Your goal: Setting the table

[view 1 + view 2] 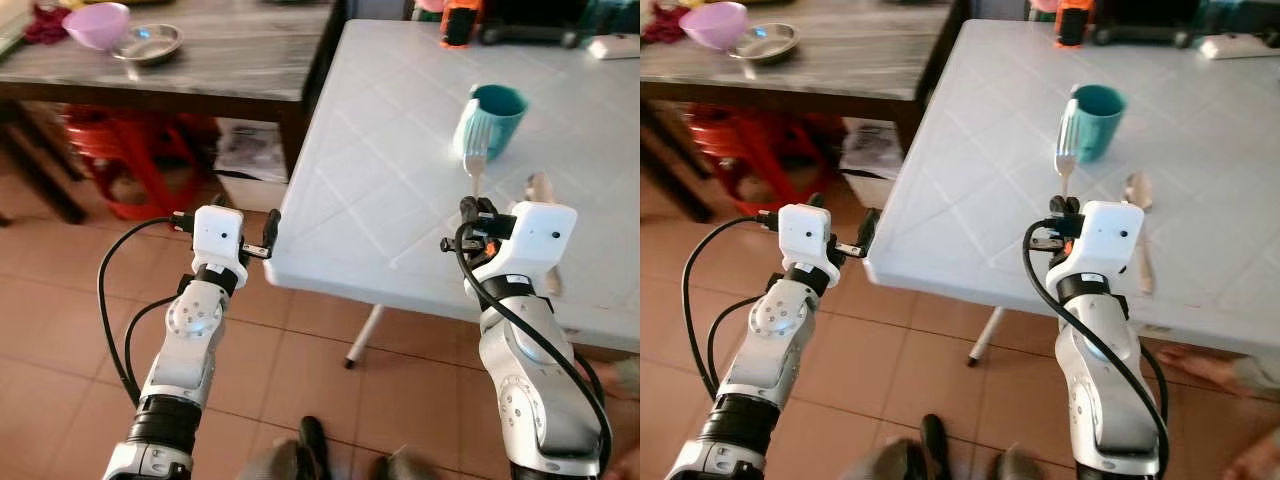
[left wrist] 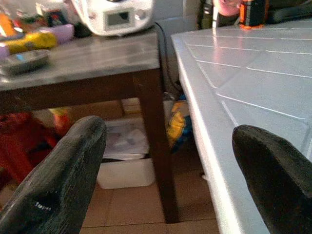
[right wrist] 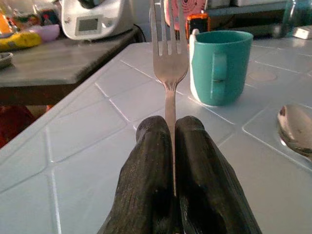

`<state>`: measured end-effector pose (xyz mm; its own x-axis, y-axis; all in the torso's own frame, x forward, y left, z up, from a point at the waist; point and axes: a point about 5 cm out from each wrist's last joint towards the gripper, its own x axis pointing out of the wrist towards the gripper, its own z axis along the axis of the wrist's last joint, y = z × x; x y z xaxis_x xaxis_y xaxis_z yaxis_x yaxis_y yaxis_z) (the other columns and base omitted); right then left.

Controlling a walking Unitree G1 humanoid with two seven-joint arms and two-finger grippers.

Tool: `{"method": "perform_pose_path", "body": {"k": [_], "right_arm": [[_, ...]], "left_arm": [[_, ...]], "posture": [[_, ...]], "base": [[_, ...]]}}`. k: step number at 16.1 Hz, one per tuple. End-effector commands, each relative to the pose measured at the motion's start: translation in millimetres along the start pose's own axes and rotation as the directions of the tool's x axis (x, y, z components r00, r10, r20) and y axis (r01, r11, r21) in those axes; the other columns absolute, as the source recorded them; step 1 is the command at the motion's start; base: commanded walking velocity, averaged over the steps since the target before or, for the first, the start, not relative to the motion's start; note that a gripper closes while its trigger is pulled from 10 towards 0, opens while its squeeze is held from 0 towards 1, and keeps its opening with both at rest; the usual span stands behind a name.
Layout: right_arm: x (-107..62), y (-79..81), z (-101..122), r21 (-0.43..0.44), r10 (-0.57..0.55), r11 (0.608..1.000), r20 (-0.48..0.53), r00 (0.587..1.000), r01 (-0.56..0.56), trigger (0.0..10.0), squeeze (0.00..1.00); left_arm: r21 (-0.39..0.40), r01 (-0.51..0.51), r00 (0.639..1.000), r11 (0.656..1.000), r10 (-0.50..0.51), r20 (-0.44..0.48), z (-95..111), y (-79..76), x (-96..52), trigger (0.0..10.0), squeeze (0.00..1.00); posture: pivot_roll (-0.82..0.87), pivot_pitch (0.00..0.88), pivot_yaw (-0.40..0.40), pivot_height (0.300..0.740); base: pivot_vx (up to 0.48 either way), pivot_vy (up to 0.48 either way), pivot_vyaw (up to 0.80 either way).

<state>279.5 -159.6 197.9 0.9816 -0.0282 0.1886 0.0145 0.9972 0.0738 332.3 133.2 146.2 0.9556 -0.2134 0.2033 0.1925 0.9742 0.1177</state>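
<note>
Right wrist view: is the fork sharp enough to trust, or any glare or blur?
Right wrist view: fork and mug crisp, the right gripper's fingers near and soft. Left wrist view: fingers blurred, sheen on the white table. Eye views: mildly soft.

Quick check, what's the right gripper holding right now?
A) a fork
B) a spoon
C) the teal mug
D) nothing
A: the right gripper has its jaws shut on the fork by its handle, tines pointing out toward the mug; the spoon lies on the table.

Head views downward, wrist views close, white table [image 1: 400, 180] shared
</note>
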Motion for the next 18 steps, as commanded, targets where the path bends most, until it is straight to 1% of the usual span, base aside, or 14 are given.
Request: {"method": "perform_pose_path", "body": {"k": [1, 18], "right_arm": [[-2.7, -0.8, -3.3, 0.015, -0.005, 1.0, -0.01, 1.0, 0.006, 10.0, 0.0], [-1.7, -4.6, -3.4, 0.015, -0.016, 1.0, -0.001, 1.0, 0.016, 10.0, 0.0]], "left_arm": [[0.013, -0.002, 1.0, 1.0, 0.002, -0.016, -3.2, 4.0, -3.3, 10.0, 0.0], [0.018, 0.008, 1.0, 1.0, -0.007, -0.014, -4.0, 1.8, -1.8, 10.0, 0.0]], "posture": [[-0.17, 0.203, 0.104, 0.74], [-0.17, 0.191, 0.101, 0.74]], "base": [[0.0, 0.334, 0.0], [0.0, 0.363, 0.0]]}}
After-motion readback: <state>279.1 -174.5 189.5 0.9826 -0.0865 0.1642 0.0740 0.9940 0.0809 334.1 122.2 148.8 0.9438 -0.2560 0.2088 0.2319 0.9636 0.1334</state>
